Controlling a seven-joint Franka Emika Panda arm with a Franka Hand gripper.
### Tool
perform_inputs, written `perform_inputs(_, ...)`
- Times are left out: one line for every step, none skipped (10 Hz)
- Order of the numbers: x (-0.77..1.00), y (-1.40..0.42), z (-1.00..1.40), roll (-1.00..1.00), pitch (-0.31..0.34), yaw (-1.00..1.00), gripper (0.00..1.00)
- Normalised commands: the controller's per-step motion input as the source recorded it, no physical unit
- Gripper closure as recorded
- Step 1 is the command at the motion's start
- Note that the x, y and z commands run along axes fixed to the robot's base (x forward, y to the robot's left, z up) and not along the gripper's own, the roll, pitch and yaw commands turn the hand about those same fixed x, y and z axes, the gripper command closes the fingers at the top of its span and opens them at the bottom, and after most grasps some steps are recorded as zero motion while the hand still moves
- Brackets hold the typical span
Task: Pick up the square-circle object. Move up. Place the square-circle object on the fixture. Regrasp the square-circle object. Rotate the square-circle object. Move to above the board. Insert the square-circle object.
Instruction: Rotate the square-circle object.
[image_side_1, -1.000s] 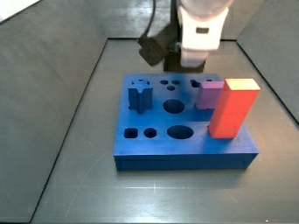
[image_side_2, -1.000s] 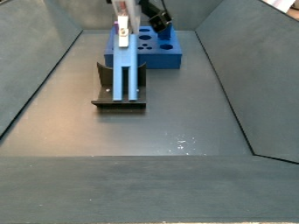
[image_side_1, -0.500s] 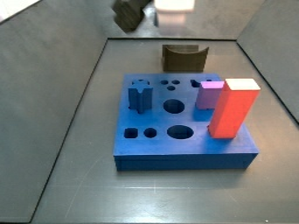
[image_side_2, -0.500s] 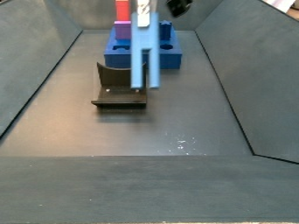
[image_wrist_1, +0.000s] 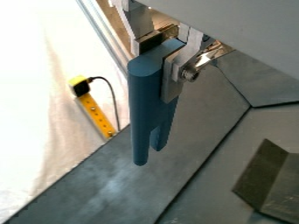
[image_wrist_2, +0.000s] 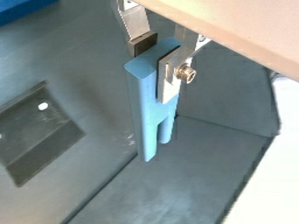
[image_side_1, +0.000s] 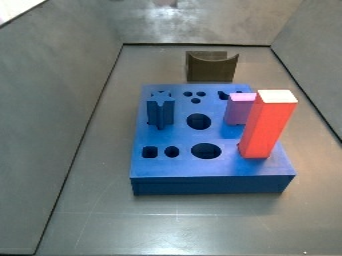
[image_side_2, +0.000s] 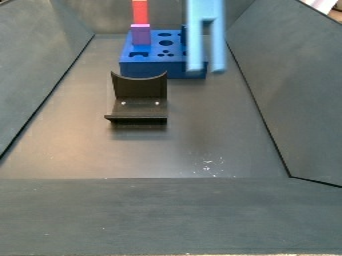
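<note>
In both wrist views the two-finger pincer (image_wrist_1: 176, 54) is clamped on the upper end of the slim, long, light grey-blue bar-shaped peg, the square-circle object (image_wrist_1: 149, 109). The silver finger plates (image_wrist_2: 170, 68) press its sides while the rest of the bar hangs straight down, free of everything, well above the dark grey floor (image_wrist_2: 176, 175). Gripping it at the top leaves the long lower part clear, which I judge suits inserting it into the board. A deep open slot runs up the lower half of the bar in a wrist view (image_wrist_2: 156, 131).

In a side view the bar (image_side_2: 203, 35) shows upright and high at the top of the picture; the pincer itself is out of that frame. Below and beyond it on the floor stands the small dark brown fixture (image_side_2: 138, 95), an L-shaped bracket on a base plate with a curved hollow on top, nothing resting in it. It sits just before the board, likely as a halfway rest for the regrasp.

Farther back lies the large flat bright blue board (image_side_1: 211, 150) with round and square holes. On it stand a tall red block (image_side_1: 267, 124) and a small pink block (image_side_1: 239, 107) just behind it.

The lift looks done; bringing it to the board is the step ahead.
</note>
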Motion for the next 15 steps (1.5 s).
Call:
perform_inputs(-0.53,0.05,0.15,-0.15,0.030,-0.06,1.00)
perform_inputs(-0.27,0.03,0.05,-0.12,0.024,-0.05,1.00)
perform_inputs(0.00,0.00,0.00,-1.00,0.056,-0.54,1.00)
perform_inputs(0.07,0.03,-0.02,-1.00,0.078,-0.54,1.00)
perform_inputs(0.00,0.05,0.02,-1.00,0.100,-0.53,1.00)
perform_inputs(-0.05,0.01,0.04,-1.00,0.126,-0.54,1.00)
perform_inputs(-0.04,0.02,0.02,-1.00,0.159,-0.53,1.00)
perform_inputs(-0.02,0.02,0.02,-1.00,0.182,-0.53,1.00)
perform_inputs(0.00,0.01,0.01,-1.00,0.242,-0.52,1.00)
perform_inputs(0.00,0.01,0.01,-1.00,0.263,-0.51,1.00)
perform_inputs(-0.01,0.02,0.03,-1.00,0.289,-0.48,1.00)
perform_inputs(0.00,0.02,0.03,-1.00,0.312,-0.45,1.00)
perform_inputs(0.02,0.02,0.02,-1.00,0.337,-0.42,1.00)
perform_inputs(0.02,0.02,0.02,-0.84,0.309,-0.34,1.00)
perform_inputs(0.04,0.01,0.02,-0.51,0.252,-0.18,1.00)
